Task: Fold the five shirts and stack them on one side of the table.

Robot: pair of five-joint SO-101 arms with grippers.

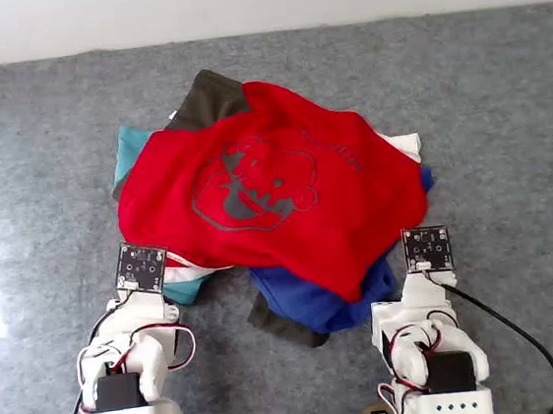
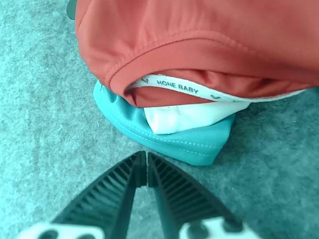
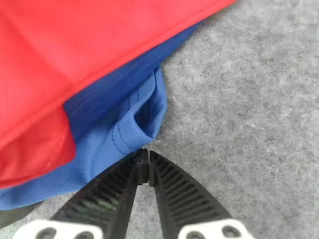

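Loosely, red shirt [image 1: 265, 193] covers blue shirt [image 1: 311, 302]

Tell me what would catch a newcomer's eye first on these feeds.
The red shirt with a grey cartoon print tops an unfolded heap in the middle of the grey table. A blue shirt, a teal shirt, a white shirt and a dark shirt peek out from under it. Both grippers are shut: the left gripper just short of the teal shirt, the right gripper at the blue shirt's hem.
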